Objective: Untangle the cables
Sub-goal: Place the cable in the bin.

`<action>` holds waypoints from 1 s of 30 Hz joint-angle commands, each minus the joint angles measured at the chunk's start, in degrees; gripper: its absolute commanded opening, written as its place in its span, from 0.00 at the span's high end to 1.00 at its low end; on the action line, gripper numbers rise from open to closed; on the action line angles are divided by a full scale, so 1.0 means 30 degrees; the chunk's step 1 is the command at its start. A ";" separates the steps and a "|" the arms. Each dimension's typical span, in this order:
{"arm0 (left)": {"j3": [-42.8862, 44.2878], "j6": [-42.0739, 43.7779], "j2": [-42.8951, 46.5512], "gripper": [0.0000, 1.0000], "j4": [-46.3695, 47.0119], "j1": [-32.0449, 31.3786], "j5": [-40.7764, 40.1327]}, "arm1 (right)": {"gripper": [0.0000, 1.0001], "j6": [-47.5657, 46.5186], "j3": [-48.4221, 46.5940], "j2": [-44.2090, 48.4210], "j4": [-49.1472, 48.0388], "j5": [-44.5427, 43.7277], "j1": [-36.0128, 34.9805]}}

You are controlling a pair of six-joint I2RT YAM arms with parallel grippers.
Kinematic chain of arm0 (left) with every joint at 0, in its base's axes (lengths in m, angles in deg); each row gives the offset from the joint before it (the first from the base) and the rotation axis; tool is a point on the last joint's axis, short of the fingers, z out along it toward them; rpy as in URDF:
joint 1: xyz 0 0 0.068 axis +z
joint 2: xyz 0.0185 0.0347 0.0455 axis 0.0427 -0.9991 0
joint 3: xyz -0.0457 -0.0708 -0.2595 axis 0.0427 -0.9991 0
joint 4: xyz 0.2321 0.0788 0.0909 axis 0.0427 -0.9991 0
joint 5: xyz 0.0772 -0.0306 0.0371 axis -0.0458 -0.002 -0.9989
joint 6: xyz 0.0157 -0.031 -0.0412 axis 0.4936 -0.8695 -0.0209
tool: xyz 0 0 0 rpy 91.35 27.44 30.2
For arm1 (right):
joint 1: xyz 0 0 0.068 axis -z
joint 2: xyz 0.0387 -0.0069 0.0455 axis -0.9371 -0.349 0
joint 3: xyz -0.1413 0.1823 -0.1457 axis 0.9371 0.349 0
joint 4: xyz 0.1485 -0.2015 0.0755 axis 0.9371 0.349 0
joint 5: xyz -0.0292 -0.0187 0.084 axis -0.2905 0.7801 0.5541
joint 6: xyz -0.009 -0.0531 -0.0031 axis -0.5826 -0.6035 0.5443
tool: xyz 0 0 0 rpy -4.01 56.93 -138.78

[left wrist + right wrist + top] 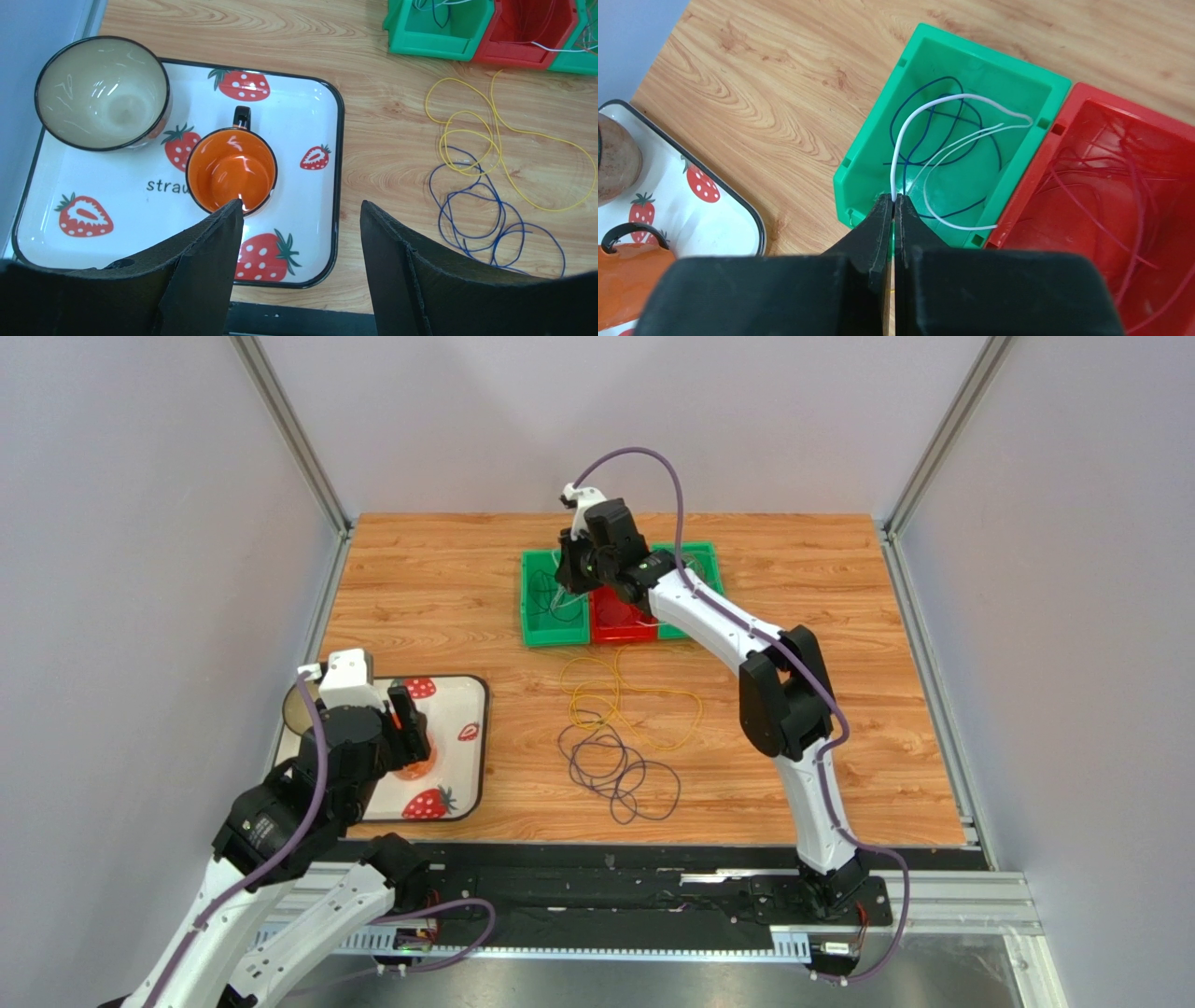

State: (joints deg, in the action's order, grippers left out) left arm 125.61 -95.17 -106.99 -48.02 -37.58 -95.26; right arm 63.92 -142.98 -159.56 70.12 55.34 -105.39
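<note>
Found L gripper [300,207] poised above near-R part of strawberry-print tray [340,140], fingers spread wide, nothing between them, no contact w/ any item. Noted orange mug [231,171] just ahead of its L fingertip, upright on tray, handle pointing away from gripper. Noted beige bowl [102,91] further ahead and to L, upright at far-L tray corner, near mug.

Logged loose cables on bare wooden table [393,133] ahead and to R of L gripper, well apart from it. Recorded yellow cables [469,131] in several loops on the far side and dark blue-purple cables [491,213] in overlapping loops on the near side, the two colours crossing where they meet. Touched by neither gripper.

Found R gripper [893,201] at far part of table, above near rim of green bin [878,115], fingers pressed tight together, pinching white cable [896,150] at the tips. Traced white cable from pinch fwd in an arc over bin interior, other strands lying inside bin. Noted dark cable [920,136] looped on bin floor ahead of gripper, beneath the white one.

Noted red bin [1036,175] touching green bin, immediately R of gripper, holding reddish cables [1088,203] in a loose heap. Spotted second green bin [694,560] beyond red one, further R; contents not made out.
</note>
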 commanded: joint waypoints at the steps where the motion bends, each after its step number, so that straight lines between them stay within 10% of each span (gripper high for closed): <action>1: -0.0114 0.0368 -0.0199 0.30 0.0444 0.0110 -0.0090 | 1.00 0.0822 -0.1104 -0.0868 -0.0069 0.0959 0.0160; 23: -0.0085 0.0368 -0.0228 0.30 0.0473 0.0198 -0.0003 | 0.99 0.2055 -0.1571 -0.3039 0.0985 0.2776 0.0424; 30: -0.0114 0.0397 -0.0316 0.30 0.0473 0.0257 -0.0002 | 0.80 0.1528 -0.1281 -0.1605 0.1631 0.2688 0.0366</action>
State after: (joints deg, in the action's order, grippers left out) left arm 125.52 -95.15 -107.28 -47.89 -37.16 -95.04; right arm 69.45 -145.69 -168.50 74.15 62.79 -104.03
